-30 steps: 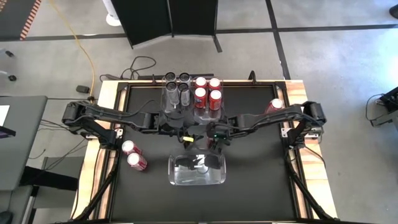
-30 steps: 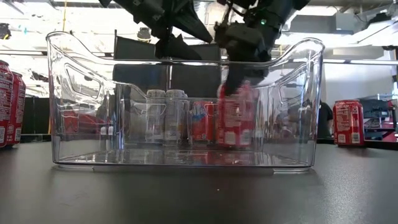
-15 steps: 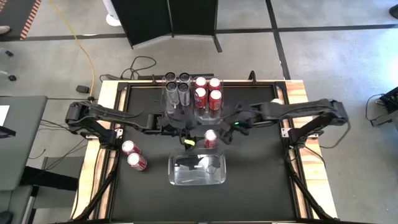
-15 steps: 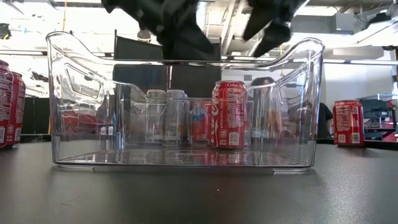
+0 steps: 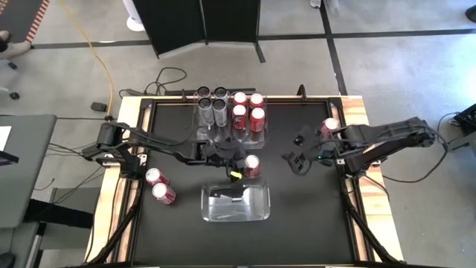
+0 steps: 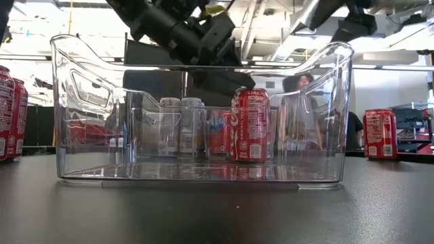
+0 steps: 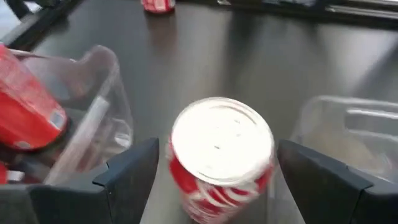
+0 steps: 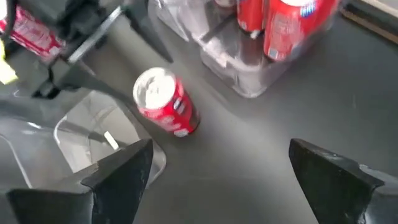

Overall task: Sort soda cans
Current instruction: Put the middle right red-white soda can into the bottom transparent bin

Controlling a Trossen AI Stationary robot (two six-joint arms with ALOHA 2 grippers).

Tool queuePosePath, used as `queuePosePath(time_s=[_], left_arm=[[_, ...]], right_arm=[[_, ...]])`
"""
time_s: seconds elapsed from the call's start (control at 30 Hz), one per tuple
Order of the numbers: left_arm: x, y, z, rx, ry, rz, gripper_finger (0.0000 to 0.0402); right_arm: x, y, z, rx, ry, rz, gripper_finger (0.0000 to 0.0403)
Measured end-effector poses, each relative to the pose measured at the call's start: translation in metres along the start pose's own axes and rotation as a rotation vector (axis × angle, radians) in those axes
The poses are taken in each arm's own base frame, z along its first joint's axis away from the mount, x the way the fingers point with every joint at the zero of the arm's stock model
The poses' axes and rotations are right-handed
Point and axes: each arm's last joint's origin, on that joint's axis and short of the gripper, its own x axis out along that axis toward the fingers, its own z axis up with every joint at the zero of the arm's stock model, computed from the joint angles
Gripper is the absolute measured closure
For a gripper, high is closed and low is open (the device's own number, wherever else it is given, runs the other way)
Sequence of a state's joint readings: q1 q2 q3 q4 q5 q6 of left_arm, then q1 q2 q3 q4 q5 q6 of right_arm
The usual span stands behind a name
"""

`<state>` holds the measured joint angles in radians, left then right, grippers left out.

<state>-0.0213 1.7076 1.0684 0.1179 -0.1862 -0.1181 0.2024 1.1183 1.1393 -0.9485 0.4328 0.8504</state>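
Observation:
A red soda can (image 5: 252,165) stands upright on the black table between the far bins and the near clear bin (image 5: 236,202). My left gripper (image 7: 217,149) is open, with one finger on each side of this can's top (image 7: 222,140) and a narrow gap to each. My right gripper (image 5: 296,160) is open and holds nothing, off to the can's right; its wrist view shows the can (image 8: 165,102) farther off. One far bin holds several silver-grey cans (image 5: 210,108). The bin beside it holds several red cans (image 5: 248,112).
Two red cans (image 5: 158,186) stand by the table's left edge and one red can (image 5: 330,126) by its right edge. The near clear bin (image 6: 203,108) fills the low view, with the lone can (image 6: 249,124) seen through it. Bare black table lies at the near left and near right.
My right gripper has set the red can upright on the table, let go of it, and drawn back upward toward the table's right edge. My left gripper has come down toward the can, and its fingers now stand on either side of it.

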Motion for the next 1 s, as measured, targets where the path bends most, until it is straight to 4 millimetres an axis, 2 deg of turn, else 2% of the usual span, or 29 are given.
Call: queuePosePath(time_s=[0.2,0.5,1.0], left_arm=[[0.014,0.007,-0.005,-0.018,-0.006,-0.028,0.0077],[0.016,0.013,-0.004,-0.007,-0.018,-0.045,0.0077],[0.035,0.018,-0.013,-0.069,-0.038,-0.090,0.0083]], right_arm=[[0.004,0.004,-0.011,0.026,0.017,0.007,0.0010],[0.007,0.007,-0.013,0.038,0.018,0.006,0.0010],[0.006,0.008,-0.013,0.048,0.022,0.017,0.0010]])
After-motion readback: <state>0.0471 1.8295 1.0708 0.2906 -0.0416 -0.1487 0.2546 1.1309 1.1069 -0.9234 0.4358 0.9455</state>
